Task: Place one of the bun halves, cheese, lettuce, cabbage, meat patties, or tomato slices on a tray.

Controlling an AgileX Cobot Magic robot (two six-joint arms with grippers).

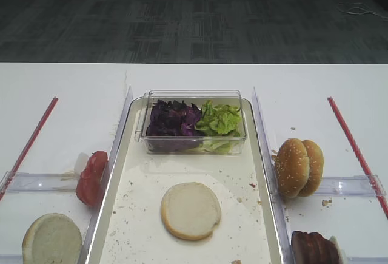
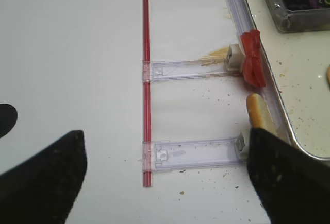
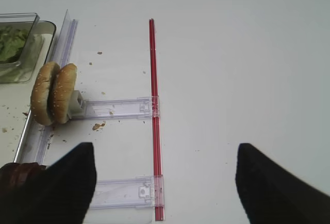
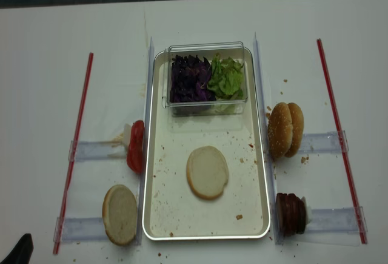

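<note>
A whitish, seedless bun half (image 1: 190, 210) lies flat on the cream tray (image 1: 124, 215), with no gripper near it. At the tray's far end, purple cabbage (image 1: 173, 118) and green lettuce (image 1: 219, 118) fill a clear box. Red tomato slices (image 1: 92, 178) stand left of the tray, and the meat patties (image 1: 312, 247) stand to its right. No cheese is in view. My left gripper (image 2: 165, 177) hangs open over the table left of the tray, holding nothing. My right gripper (image 3: 165, 183) is open and empty over the table right of the tray.
A yellower plain bun half (image 1: 51, 238) leans at the tray's front left. Two sesame bun halves (image 1: 298, 167) stand on edge at the right. Red strips (image 1: 354, 145) with clear plastic holders (image 2: 193, 154) flank both sides. Crumbs dot the tray.
</note>
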